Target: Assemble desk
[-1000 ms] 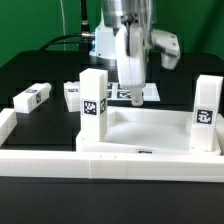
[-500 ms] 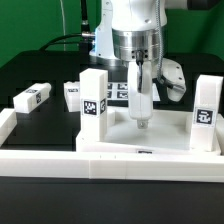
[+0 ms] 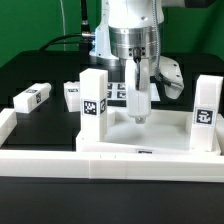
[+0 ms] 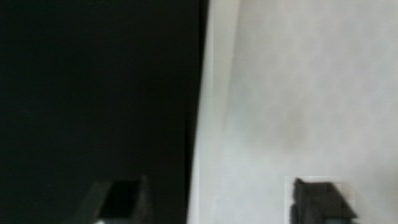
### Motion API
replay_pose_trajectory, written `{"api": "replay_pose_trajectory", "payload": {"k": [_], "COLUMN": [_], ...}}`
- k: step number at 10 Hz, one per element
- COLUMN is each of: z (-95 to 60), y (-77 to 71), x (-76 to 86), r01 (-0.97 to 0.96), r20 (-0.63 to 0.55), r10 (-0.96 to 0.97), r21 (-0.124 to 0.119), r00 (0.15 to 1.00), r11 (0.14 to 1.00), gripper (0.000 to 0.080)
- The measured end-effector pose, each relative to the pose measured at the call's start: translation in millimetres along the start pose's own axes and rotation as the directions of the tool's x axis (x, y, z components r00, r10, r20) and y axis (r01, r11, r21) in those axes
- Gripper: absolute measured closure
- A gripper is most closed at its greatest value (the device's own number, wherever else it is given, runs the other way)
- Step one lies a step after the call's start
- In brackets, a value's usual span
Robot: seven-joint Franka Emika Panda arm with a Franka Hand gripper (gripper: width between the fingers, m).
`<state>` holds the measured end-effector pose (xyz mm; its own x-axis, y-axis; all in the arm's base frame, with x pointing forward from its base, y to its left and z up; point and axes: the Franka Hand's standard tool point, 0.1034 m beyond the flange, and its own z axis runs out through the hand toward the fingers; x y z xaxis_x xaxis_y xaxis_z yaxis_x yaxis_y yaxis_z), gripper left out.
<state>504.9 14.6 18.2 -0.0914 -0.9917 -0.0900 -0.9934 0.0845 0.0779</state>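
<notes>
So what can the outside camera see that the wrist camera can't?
Only the exterior view shows one upright leg and a second upright leg standing at the tabletop corners, plus a loose leg and another loose leg on the black table. Only the wrist view shows, close up, the fingers apart, one over black, one over white, with the tabletop's edge between them. Both show the fingers, the white tabletop and the black table.

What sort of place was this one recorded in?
Probably a lab robot bench, not a home or workshop: a black table, white parts with printed square tags such as the upright leg, and a plain green backdrop behind the arm.
</notes>
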Motion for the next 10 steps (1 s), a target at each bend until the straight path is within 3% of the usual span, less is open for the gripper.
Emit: {"api": "replay_pose_trajectory", "payload": {"k": [1, 2, 7, 10], "z": [0.2, 0.4, -2.0, -15.0], "y": [0.2, 0.2, -1.4, -4.0], "x": [-0.1, -0.1, 0.2, 10.0], "r01": [0.0, 0.0, 0.008, 0.075], "r20": [0.0, 0.0, 0.001, 0.001], "r10": [0.0, 0.0, -0.008, -0.075], "r21": [-0.001, -0.001, 0.004, 0.022], "r00": [1.0, 1.0, 1.0, 0.997], "r11": [1.0, 1.0, 1.0, 0.997], "gripper": [0.059, 0.0716, 0.0739, 0.0739]}}
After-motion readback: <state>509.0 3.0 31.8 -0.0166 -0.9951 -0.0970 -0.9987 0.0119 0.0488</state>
